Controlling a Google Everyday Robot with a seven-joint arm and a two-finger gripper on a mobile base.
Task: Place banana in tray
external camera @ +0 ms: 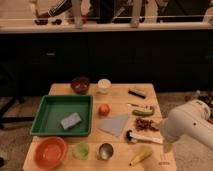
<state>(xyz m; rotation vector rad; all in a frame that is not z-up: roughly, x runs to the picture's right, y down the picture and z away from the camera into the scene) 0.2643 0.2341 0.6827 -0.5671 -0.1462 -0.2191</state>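
Observation:
The banana [141, 156] is small and yellow and lies at the front right of the wooden table [120, 102]. The green tray [52, 112] sits on the left half of the table and holds a grey sponge [70, 121]. My white arm [189, 124] reaches in from the right. Its gripper end [167, 145] hangs over the table's front right edge, just right of and slightly above the banana, apart from it.
An orange bowl [49, 152], a green cup [81, 150] and a metal cup [105, 151] line the front. A red fruit [104, 109], a grey cloth [115, 123], a green curved fruit [142, 112], red bits [145, 124] and a white utensil [142, 137] lie mid-right. A dark bowl [80, 84] and a white cup [103, 85] stand at the back.

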